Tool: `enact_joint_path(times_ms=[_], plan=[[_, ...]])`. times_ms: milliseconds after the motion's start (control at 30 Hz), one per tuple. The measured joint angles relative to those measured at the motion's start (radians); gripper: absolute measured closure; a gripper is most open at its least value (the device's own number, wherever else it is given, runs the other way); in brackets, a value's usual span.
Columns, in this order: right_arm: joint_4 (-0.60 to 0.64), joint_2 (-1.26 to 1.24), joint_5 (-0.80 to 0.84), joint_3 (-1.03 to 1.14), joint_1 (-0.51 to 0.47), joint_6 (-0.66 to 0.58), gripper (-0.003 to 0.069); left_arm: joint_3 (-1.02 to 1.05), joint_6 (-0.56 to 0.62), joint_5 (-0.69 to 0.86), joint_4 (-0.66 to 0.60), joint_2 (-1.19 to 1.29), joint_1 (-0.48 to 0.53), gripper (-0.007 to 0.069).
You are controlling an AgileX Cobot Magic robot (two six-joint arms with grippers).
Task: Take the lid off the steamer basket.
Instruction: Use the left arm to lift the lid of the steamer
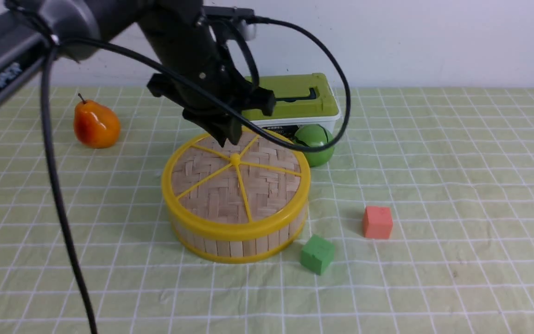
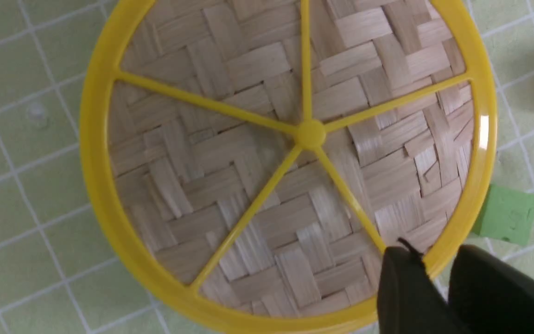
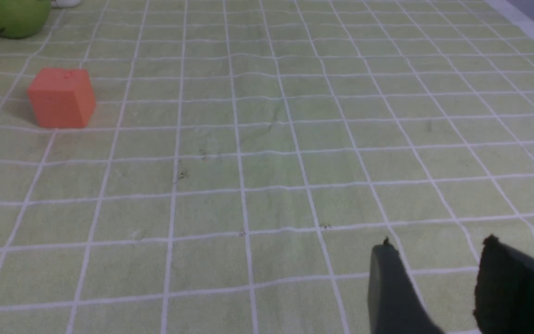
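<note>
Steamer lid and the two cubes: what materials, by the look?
Lid: matte woven bamboo strips, herringbone weave visible; rim and spokes glossy yellow plastic, catching highlights. Red cube and green cube: matte, uniform colour, slightly rounded edges; probably foam, possibly painted wood.

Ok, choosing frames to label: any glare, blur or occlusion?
Front view: even light, left arm hides the lid's far rim. Left wrist view: glare streak on the lid's rim, left gripper soft. Right wrist view: even light, right gripper blurred.
</note>
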Motion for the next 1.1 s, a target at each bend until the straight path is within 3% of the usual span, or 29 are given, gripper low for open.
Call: enact_joint_path(times_ms=[33, 133, 300, 733, 1100], plan=[[0.0, 0.0, 0.0, 0.0, 0.0, 0.0, 0.0415, -0.024, 0.0, 0.0, 0.02, 0.029, -0.014, 0.0391], [0.0, 0.0, 0.0, 0.0, 0.0, 0.0, 0.0415, -0.045, 0.004, -0.001, 0.05, 0.075, -0.018, 0.0306], [0.0, 0.0, 0.0, 0.0, 0.0, 0.0, 0.0415, -0.046, 0.005, -0.001, 0.1, 0.136, -0.017, 0.0279], [0.0, 0.0, 0.0, 0.0, 0.0, 0.0, 0.0417, -0.046, -0.006, -0.119, 0.12, 0.173, -0.017, 0.0312], [0.0, 0.0, 0.0, 0.0, 0.0, 0.0, 0.0417, -0.052, -0.014, -0.101, 0.14, 0.207, -0.015, 0.0492]])
